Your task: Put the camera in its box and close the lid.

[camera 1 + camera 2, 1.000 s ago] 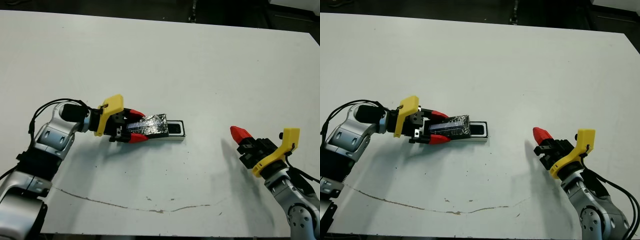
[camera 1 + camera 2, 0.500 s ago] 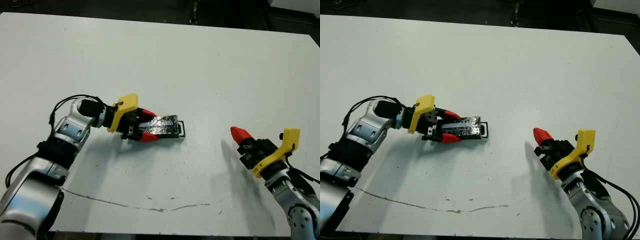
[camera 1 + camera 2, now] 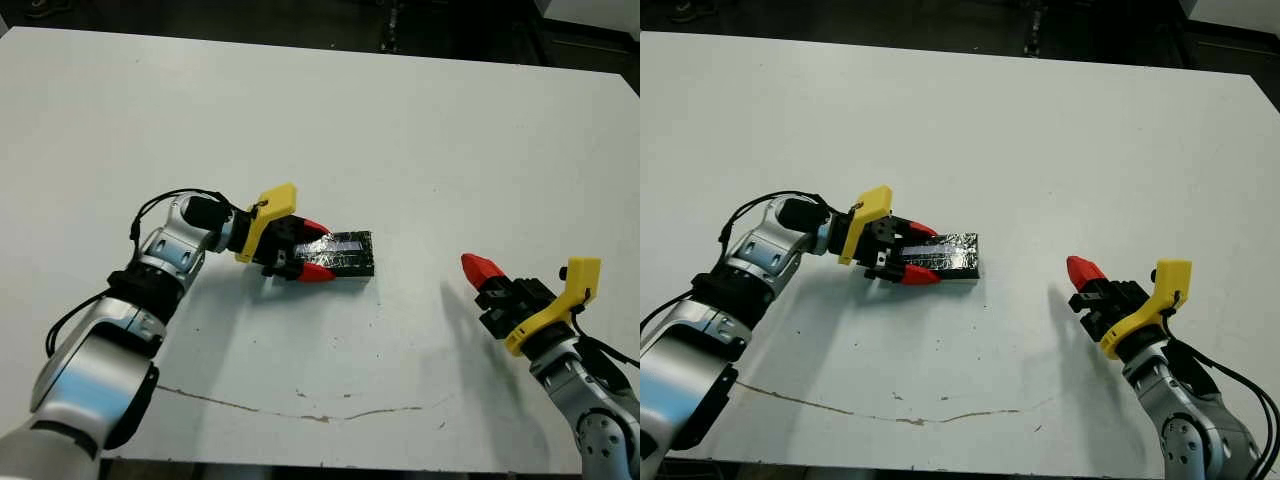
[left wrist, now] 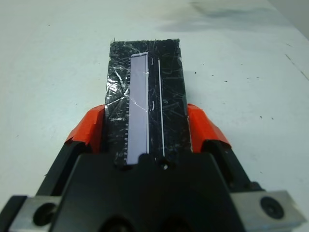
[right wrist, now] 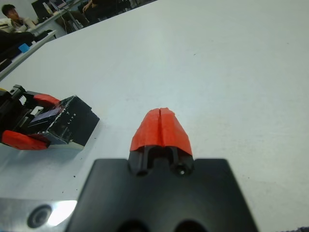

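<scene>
The speckled black lid (image 3: 346,250) with its pale stripe (image 4: 139,104) lies flat over the box, left of the table's middle. Only the box's pale side (image 3: 952,272) shows below the lid. The camera is hidden. My left gripper (image 3: 318,250) is shut on the lid's near end, one red finger (image 4: 89,128) on each long edge. My right gripper (image 3: 480,267) hovers well to the right of the box, shut and holding nothing, its red tips pressed together (image 5: 161,128).
A thin dark scratch (image 3: 300,412) runs across the white table near its front edge. Beyond the table's far edge, people (image 5: 9,12) sit at desks in the right wrist view.
My left gripper has slid the lid to the right along the box. The open end, where a dark face showed, is now covered. The right arm has not moved.
</scene>
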